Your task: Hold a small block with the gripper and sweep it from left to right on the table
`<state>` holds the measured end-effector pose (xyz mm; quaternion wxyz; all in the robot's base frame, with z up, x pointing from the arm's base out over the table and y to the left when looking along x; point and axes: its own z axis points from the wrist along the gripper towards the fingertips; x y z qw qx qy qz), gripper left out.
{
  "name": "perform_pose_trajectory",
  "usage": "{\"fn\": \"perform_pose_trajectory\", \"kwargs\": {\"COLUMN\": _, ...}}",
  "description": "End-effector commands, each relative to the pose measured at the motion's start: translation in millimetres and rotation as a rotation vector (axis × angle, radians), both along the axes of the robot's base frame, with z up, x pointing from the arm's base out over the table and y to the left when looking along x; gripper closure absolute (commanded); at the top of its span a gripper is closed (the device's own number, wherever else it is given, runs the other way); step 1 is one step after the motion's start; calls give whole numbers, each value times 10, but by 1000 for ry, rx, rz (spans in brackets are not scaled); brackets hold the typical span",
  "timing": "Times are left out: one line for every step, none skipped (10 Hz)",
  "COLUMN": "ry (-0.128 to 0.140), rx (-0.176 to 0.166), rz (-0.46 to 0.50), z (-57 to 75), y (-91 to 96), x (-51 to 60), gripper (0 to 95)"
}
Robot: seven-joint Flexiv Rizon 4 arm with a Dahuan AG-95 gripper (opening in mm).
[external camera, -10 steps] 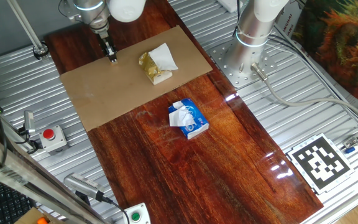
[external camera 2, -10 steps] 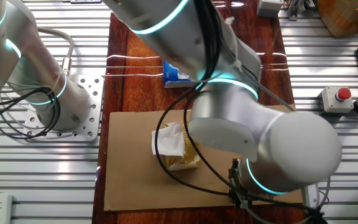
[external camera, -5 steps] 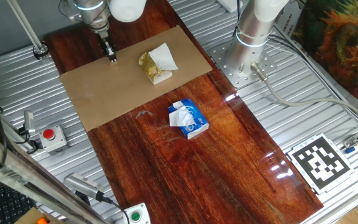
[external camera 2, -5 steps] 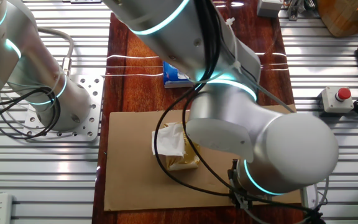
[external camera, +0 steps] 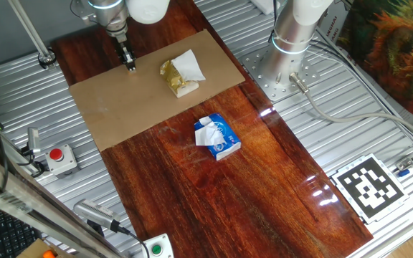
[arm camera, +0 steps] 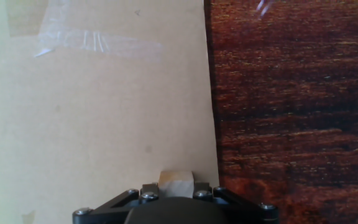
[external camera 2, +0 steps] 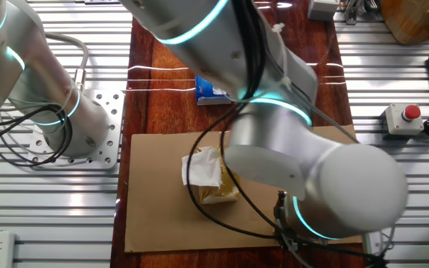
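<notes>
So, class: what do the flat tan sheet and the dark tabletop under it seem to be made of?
The sheet looks like cardboard: matte, even tan, with a strip of clear tape in the hand view. The table looks like varnished wood: red-brown grain streaks with bright glossy reflections, though it could be a veneer.

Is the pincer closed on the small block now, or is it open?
Closed on it. In the hand view the small block sits between the pincer jaws, above the cardboard sheet.
</notes>
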<state>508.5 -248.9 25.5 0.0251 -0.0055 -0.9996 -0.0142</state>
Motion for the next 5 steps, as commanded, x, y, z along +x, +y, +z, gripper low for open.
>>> {"fn": "perform_pose_trajectory", "kwargs": {"ry": 2, "rx": -18, "rz": 6, "z": -10, "y": -1, "x": -11, "gripper": 760}}
{"fn": "perform_pose_trajectory", "kwargs": {"ry": 8, "rx": -20, "rz": 7, "z": -10, "y": -1, "x": -11, "gripper": 760}}
{"fn": "perform_pose_trajectory", "kwargs": {"ry": -16, "rx": -17, "rz": 3, "z": -10, "y": -1, "x": -11, "gripper": 760}}
{"fn": "perform_pose_trajectory", "kwargs": {"ry": -12, "rx": -24, "rz": 15, "z": -10, "y": -1, "x": -11, "gripper": 760}}
{"fn": "perform_pose_trajectory", "kwargs": {"ry": -7, "rx": -28, "rz": 16, "z": -10, "y": -1, "x": -11, "gripper": 760}}
